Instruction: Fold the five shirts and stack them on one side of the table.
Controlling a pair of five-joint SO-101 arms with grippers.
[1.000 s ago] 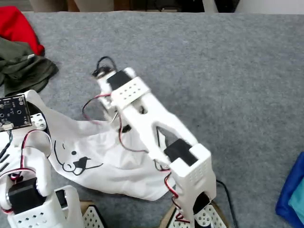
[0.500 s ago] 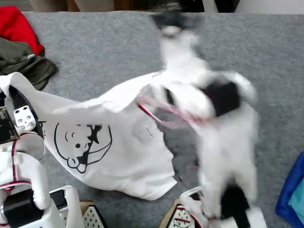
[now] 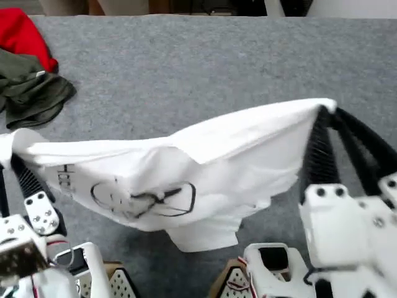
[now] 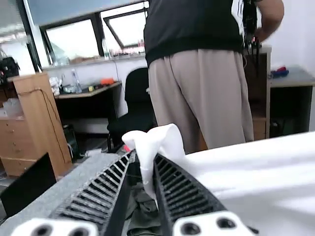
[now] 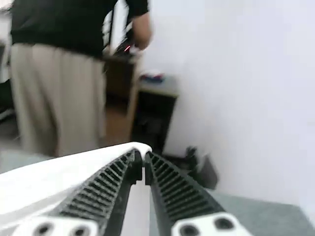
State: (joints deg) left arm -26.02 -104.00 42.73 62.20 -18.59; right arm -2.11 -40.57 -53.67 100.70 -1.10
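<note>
A white shirt (image 3: 186, 174) with a black cartoon print hangs stretched in the air above the grey table (image 3: 236, 62), held by two corners. At its left corner my left gripper (image 3: 12, 152) is shut on a bunched fold of the white shirt (image 4: 147, 147). On the other side my right gripper (image 3: 322, 112) is shut on the shirt's edge (image 5: 59, 172), lifted high near the high camera. Both grippers (image 4: 142, 160) (image 5: 142, 160) point about level and outward toward the room.
A red shirt (image 3: 22, 34) and a dark olive shirt (image 3: 31, 90) lie crumpled at the table's far left. A blue shirt (image 3: 383, 251) at the right edge is now hidden by my right arm. The arm bases (image 3: 248, 279) stand at the near edge.
Both arms have lifted the white shirt off the table and pulled it apart. The right arm swung up and to the right; the left gripper rose slightly.
</note>
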